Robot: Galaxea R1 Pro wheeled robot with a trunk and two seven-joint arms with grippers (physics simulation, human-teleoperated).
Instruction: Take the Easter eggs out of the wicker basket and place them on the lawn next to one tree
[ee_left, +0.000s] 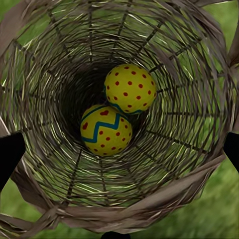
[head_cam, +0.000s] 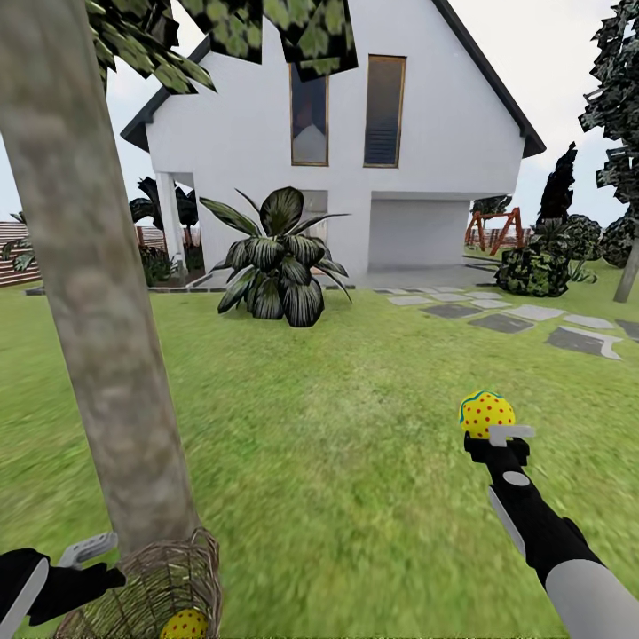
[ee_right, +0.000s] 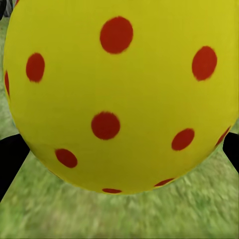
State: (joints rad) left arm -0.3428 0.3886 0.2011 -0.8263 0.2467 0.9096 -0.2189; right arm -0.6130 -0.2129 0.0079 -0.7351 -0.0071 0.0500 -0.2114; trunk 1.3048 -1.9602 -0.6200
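A thick grey-brown tree [head_cam: 98, 355] rises from the lawn [head_cam: 337, 461] at my left. The wicker basket [head_cam: 169, 586] sits at its foot, touching the trunk. One Easter egg [head_cam: 186, 626] shows in it in the head view. The left wrist view looks straight into the basket [ee_left: 45, 164], where two eggs [ee_left: 130, 88] [ee_left: 105, 130] lie together at the bottom. My left gripper [head_cam: 96, 561] is open at the basket's rim, with its dark fingers [ee_left: 9, 157] spread wide. My right gripper [head_cam: 493, 433] is shut on a third egg [head_cam: 485, 413] [ee_right: 119, 94], held above the grass well right of the tree.
A white house stands ahead, with a big dark leafy plant [head_cam: 277, 262] in front of it. Grey stepping stones [head_cam: 506, 321] cross the grass at the right, with bushes [head_cam: 532, 266] and another trunk [head_cam: 628, 271] beyond. Open grass lies between the tree and my right arm.
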